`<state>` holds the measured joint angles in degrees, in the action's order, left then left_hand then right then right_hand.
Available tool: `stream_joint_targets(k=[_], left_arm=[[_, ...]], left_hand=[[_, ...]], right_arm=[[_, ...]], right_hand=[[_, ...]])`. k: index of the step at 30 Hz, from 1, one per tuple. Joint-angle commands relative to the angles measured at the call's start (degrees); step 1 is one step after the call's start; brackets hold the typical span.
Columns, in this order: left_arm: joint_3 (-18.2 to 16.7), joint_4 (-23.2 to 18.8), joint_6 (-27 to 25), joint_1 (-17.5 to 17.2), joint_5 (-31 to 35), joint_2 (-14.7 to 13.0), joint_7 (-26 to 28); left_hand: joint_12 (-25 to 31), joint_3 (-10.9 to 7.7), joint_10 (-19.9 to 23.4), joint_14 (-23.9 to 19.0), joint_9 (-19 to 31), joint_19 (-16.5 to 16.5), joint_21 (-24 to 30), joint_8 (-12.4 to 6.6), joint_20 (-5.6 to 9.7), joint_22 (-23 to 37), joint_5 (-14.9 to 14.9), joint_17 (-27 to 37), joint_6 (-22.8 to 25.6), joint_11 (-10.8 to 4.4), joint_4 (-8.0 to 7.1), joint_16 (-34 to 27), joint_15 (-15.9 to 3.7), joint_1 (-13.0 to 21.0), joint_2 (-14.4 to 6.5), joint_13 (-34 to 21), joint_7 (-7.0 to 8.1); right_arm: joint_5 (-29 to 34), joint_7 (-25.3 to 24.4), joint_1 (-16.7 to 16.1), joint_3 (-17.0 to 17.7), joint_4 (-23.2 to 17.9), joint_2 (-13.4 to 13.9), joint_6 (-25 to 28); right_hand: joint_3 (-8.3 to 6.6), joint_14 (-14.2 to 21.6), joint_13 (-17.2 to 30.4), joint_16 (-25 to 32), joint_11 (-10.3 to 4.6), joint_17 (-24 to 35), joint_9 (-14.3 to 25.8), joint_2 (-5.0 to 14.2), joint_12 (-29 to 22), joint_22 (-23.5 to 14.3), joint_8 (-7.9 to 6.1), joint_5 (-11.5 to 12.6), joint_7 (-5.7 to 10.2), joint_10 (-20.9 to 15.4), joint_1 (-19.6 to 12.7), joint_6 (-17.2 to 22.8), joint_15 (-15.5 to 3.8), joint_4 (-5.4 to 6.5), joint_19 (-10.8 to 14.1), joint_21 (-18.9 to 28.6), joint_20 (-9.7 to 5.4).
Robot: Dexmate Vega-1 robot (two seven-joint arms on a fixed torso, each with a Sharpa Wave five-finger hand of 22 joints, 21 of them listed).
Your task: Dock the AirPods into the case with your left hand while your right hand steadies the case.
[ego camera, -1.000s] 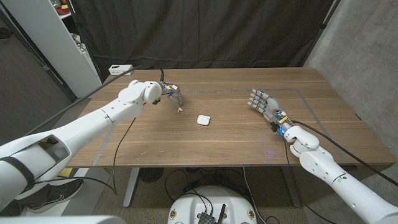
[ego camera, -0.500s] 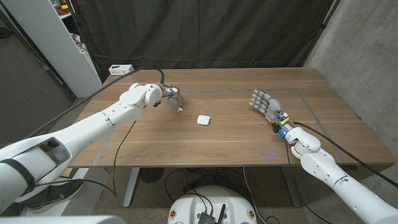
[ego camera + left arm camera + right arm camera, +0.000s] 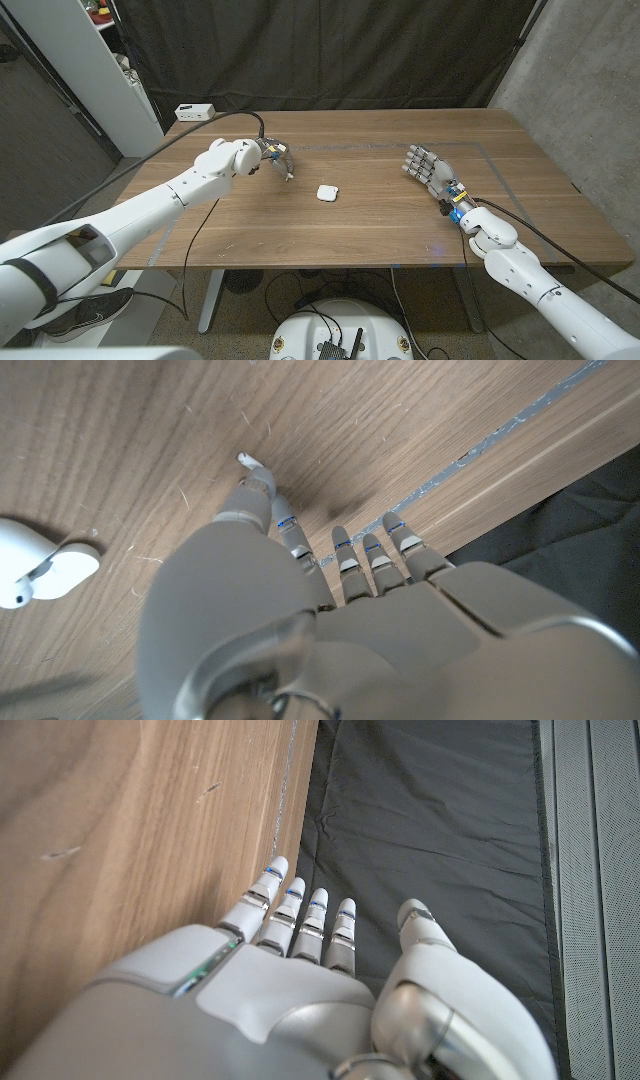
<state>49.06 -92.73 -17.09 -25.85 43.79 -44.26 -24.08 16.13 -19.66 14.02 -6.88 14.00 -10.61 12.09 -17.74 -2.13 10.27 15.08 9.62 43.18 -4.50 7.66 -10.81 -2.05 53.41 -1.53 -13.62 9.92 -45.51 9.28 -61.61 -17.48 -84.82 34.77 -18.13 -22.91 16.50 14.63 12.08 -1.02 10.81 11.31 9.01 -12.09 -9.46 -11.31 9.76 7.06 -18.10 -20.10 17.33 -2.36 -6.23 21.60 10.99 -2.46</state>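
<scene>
A small white AirPods case (image 3: 326,192) sits near the middle of the wooden table (image 3: 360,235). In the left wrist view the case (image 3: 45,565) appears open, its lid swung back. My left hand (image 3: 277,157) hovers just left of the case and pinches a white AirPod (image 3: 288,177) at its fingertips (image 3: 258,482), the earbud's tip (image 3: 245,459) poking out. My right hand (image 3: 424,165) stands well to the right of the case, fingers straight and apart, holding nothing; in the right wrist view the right hand (image 3: 290,970) shows beside the table's edge.
A white box (image 3: 194,111) lies at the table's back left corner. A grey tape line (image 3: 480,150) marks a rectangle on the tabletop. A black cable (image 3: 205,215) trails from my left arm. A black curtain hangs behind the table, and a white cabinet stands at far left.
My left arm has edged downward, bringing the hand with the AirPod slightly nearer the table. The right hand and the case have hardly moved.
</scene>
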Motion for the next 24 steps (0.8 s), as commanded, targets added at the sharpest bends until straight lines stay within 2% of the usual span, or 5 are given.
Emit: stream_joint_targets(k=[1,9,12,20,24], left_arm=[[0.2,0.7,0.2,-0.4,-0.5,0.3,1.0],[0.4,0.7,0.3,-0.8,-0.7,0.5,1.9],[0.0,0.1,0.0,-1.1,-0.9,0.3,2.3],[0.2,0.2,0.0,-1.0,-1.1,0.5,2.4],[0.4,0.5,0.1,-1.1,-1.1,0.8,2.8]], left_hand=[[0.6,0.68,0.4,-0.7,0.5,-0.6,0.2,0.25,-0.12,0.3,0.0,0.2,0.7,-0.11,-0.12,0.0,-3.95,1.0,-0.2,-0.2,-0.09],[0.7,1.31,0.8,-1.2,1.2,-0.9,0.3,-0.46,-0.05,0.4,-0.1,0.2,2.3,-0.24,-0.1,0.0,-4.2,1.6,-0.6,-0.3,-1.33],[0.7,1.82,0.9,-1.3,1.6,-0.9,0.3,0.01,0.01,0.4,-0.3,0.2,1.0,-0.17,-0.15,0.1,-4.19,1.8,-0.6,-0.3,-1.08],[0.7,2.42,0.9,-1.6,2.1,-1.1,0.3,-0.08,-0.06,0.4,-0.4,0.2,1.1,-0.19,-0.32,0.1,-4.07,1.9,-0.8,-0.4,-0.73],[0.7,2.89,1.1,-1.9,2.7,-1.3,0.4,-0.8,-0.33,0.5,-0.6,0.2,2.6,-0.2,-0.45,0.0,-4.1,2.1,-1.2,-0.5,-1.4]], right_arm=[[0.0,-0.3,-0.8,0.2,-0.4,-0.1,-0.7],[0.0,-0.5,-1.4,0.3,-0.4,-0.4,-1.5],[-0.1,-0.6,-1.7,0.5,-0.7,-0.3,-1.5],[-0.5,-0.4,-2.2,0.7,-0.6,-0.5,-2.0],[-0.6,-0.4,-2.4,0.8,-0.6,-0.7,-2.2]], right_hand=[[-0.3,0.9,0.0,0.2,0.07,0.1,0.3,0.27,-0.2,-0.2,-0.52,0.3,0.32,-0.6,0.5,0.5,-4.31,0.29,0.1,0.0,-0.76],[-0.48,1.1,0.0,0.1,-0.03,0.1,0.3,0.32,-0.3,-0.2,-0.55,0.3,-0.03,-0.8,0.7,0.7,-4.29,0.44,0.1,0.0,-0.76],[-0.53,1.2,0.0,0.1,-0.09,0.1,0.3,0.35,-0.3,-0.2,-0.54,0.3,-0.1,-0.8,0.8,0.7,-4.39,0.52,0.1,0.0,-0.78],[-0.66,1.5,-0.1,0.1,0.3,0.0,0.3,0.23,-0.4,-0.2,-0.52,0.3,-0.17,-1.1,1.0,0.7,-4.19,0.57,0.2,0.0,-0.63],[-0.74,1.6,-0.1,0.0,0.18,0.0,0.3,0.21,-0.4,-0.2,-0.52,0.3,-0.12,-1.2,1.1,0.7,-4.15,0.61,0.2,0.0,-0.63]])
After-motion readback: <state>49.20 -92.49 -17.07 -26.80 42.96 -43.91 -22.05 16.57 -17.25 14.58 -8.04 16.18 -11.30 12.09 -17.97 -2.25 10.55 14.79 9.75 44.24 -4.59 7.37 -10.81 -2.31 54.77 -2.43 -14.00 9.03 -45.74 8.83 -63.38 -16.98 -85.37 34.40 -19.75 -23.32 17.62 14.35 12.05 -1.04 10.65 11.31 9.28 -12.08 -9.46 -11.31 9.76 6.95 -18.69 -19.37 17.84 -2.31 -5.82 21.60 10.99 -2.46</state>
